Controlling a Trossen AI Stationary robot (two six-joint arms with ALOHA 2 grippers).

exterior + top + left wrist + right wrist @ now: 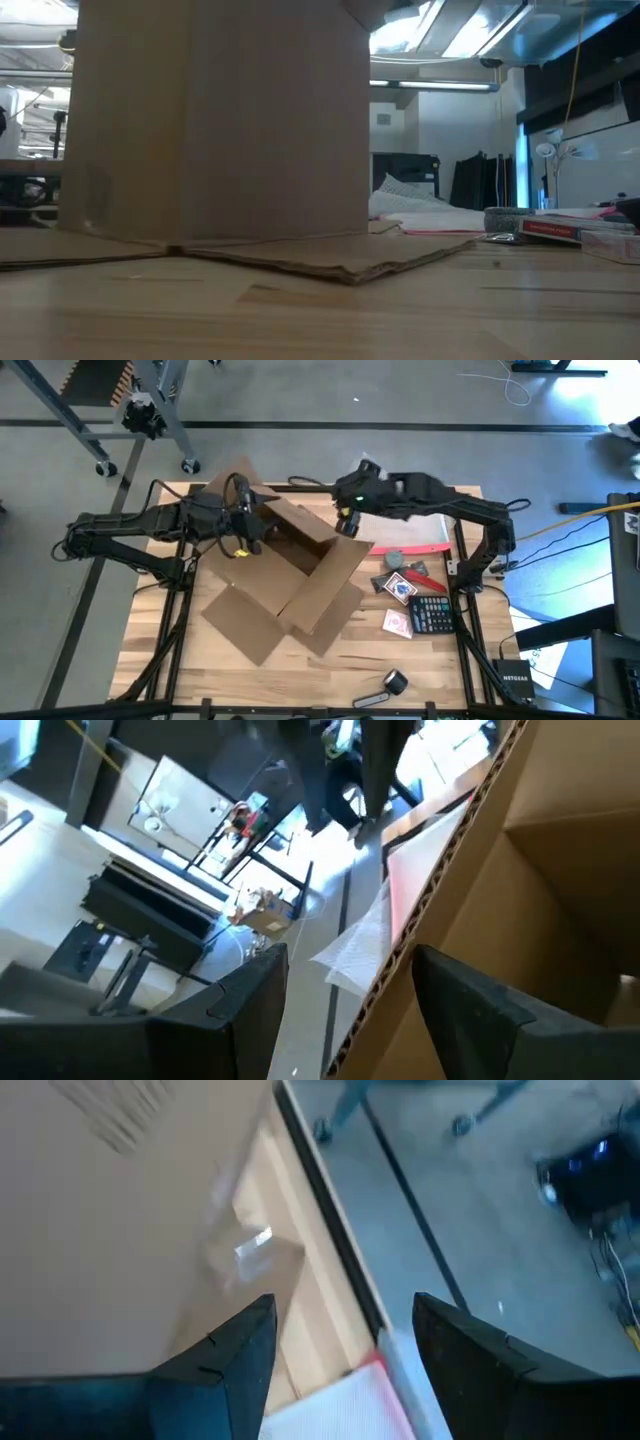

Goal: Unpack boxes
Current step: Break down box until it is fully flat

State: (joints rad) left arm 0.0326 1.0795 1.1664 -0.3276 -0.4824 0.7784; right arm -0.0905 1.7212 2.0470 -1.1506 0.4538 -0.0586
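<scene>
The brown cardboard box (290, 575) stands open in the middle of the table, and its lower flaps (330, 262) lie flat on the wood. My left gripper (245, 530) is at the box's far right wall. It is open, with the wall's top edge (400, 935) between its fingers, one finger inside the box and one outside. My right gripper (347, 520) hovers open above the box's far right corner, nothing between its fingers (343, 1305). The box fills the left of the low view (220, 120). My left gripper straddles the top edge (385, 980) of the box's far right wall, coming nearly level from the table's left. The outer finger (250, 1010) stands clear of the cardboard. Whether the inner finger (470, 1010) touches the wall's inner face I cannot tell.
A clear pouch with a pink-red edge (425, 540) lies at the far right. Nearer are a grey roll (395, 558), two red card packs (400, 588) (397, 623) and a calculator (433, 613). A black roll (395, 682) sits by the near edge.
</scene>
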